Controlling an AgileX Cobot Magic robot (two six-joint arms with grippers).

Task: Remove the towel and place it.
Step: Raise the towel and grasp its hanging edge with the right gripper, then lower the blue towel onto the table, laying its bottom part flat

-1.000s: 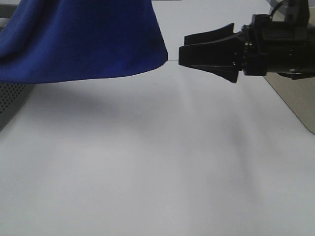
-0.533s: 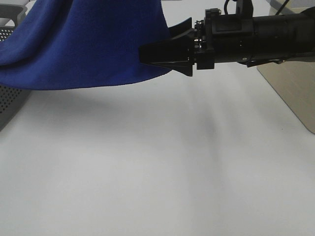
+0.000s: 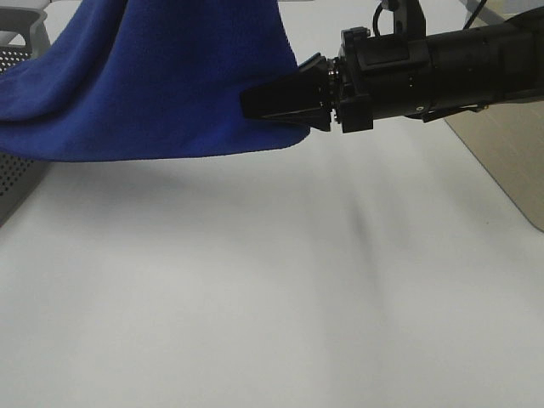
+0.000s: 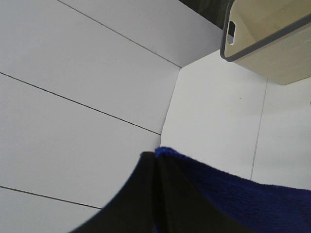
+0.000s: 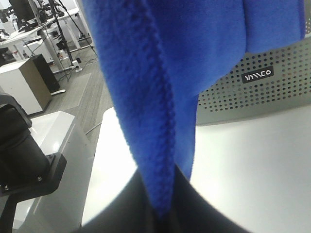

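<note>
The royal-blue towel (image 3: 161, 85) hangs lifted over the white table at the upper left of the exterior view, its lower hem free in the air. My right gripper (image 3: 248, 105) reaches in from the right and is shut on the towel's right edge. The right wrist view shows the hemmed towel (image 5: 155, 111) edge running down into the closed right gripper (image 5: 163, 213). In the left wrist view, the left gripper (image 4: 154, 162) has its black fingers pressed together, with the towel (image 4: 228, 194) coming out from between them. The left arm is above the exterior view's frame.
A grey perforated basket (image 3: 15, 174) sits at the left edge under the towel, and the basket (image 5: 252, 92) wall shows behind the cloth in the right wrist view. A beige bin (image 4: 272, 43) with a grey rim shows in the left wrist view. A tan panel (image 3: 506, 170) lies at the right.
The right gripper moved left from open air to the towel's right edge and its jaws closed on the cloth. The towel's hem shifted slightly.
</note>
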